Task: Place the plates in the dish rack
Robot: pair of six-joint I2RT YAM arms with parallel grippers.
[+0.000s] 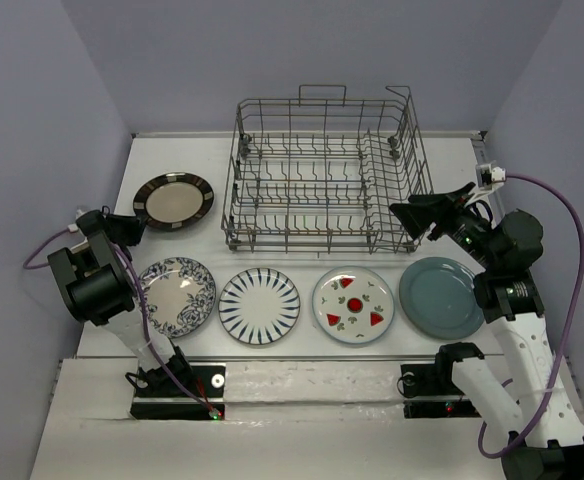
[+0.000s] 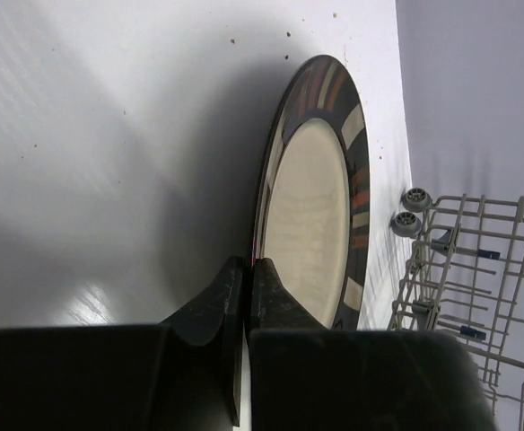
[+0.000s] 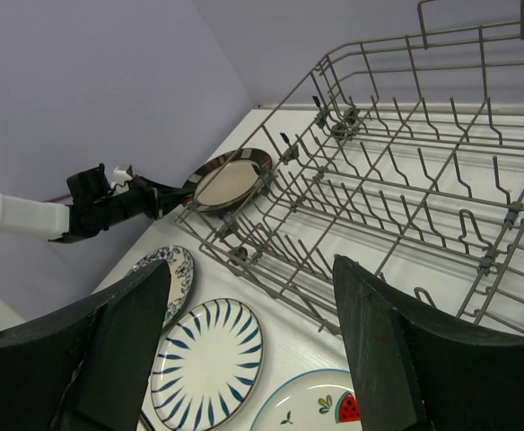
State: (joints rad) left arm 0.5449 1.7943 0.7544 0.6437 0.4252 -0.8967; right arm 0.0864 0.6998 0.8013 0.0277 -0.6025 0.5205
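While the dark glossy plate (image 1: 173, 201) sits at the upper left of the top view, just left of the dish rack (image 1: 322, 170), its rim is pinched between the jaws of the left gripper (image 2: 247, 296). Below the rack, four more lie flat in a row on the table (image 1: 172, 160), left to right: blue floral plate (image 1: 179, 295), striped plate (image 1: 259, 306), fruit plate (image 1: 353, 305), teal-grey plate (image 1: 442, 297). The right gripper (image 3: 248, 269) hovers by the rack's lower right corner, jaws spread wide around nothing.
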